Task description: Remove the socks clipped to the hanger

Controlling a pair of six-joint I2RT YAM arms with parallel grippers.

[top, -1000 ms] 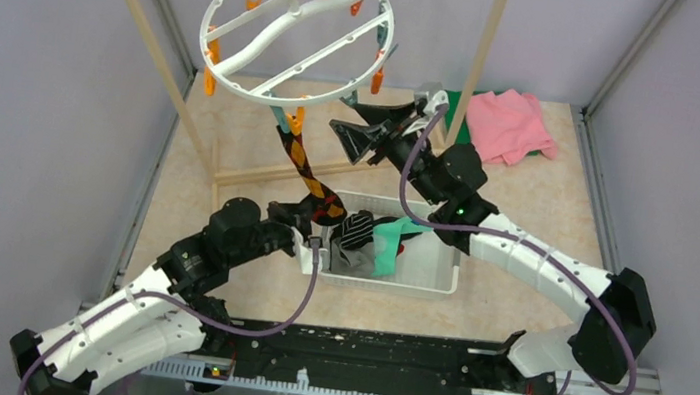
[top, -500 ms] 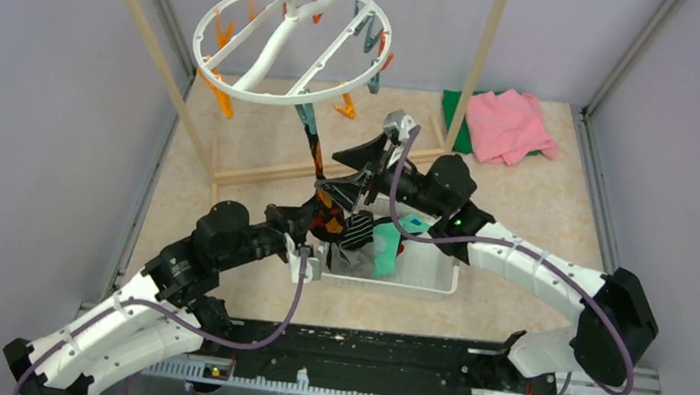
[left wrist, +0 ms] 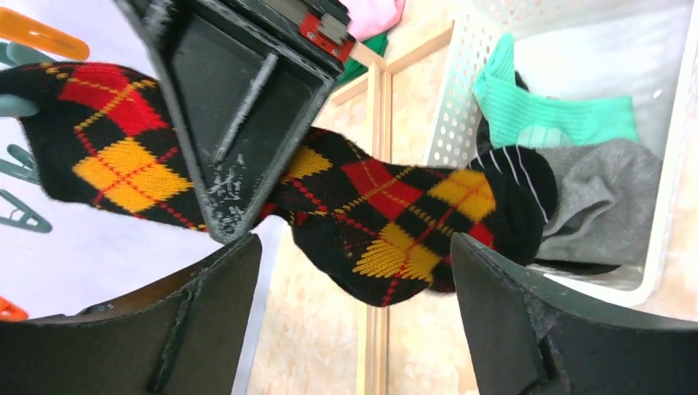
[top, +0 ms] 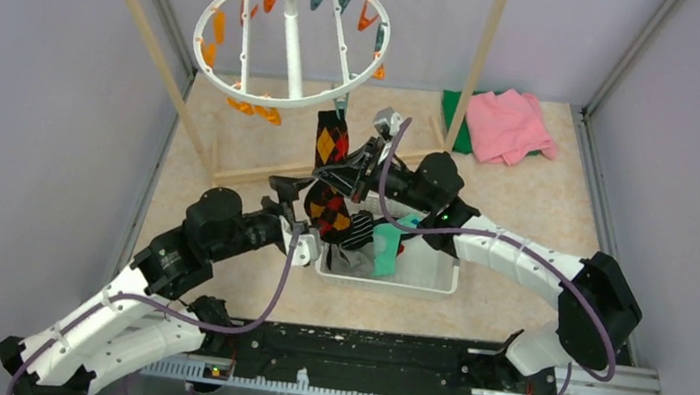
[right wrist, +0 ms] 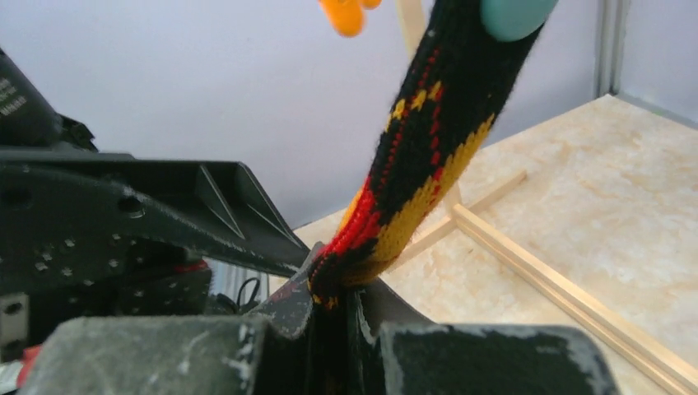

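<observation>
One argyle sock (top: 329, 145) clipped to hanger (top: 292, 39); other socks (top: 382, 249) lie in basket (top: 386, 285). Right tool (right wrist: 333, 309) pinches argyle sock; left tool (left wrist: 354, 247) wide, empty.

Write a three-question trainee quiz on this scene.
1. True or false: the left gripper is shut on the argyle sock.
2. Which clip pins that sock to the hanger? A orange, B teal, C white.
3. Fill in: the right gripper is shut on the ____.
Key: 1 false, it is open; 2 B; 3 argyle sock.
</observation>
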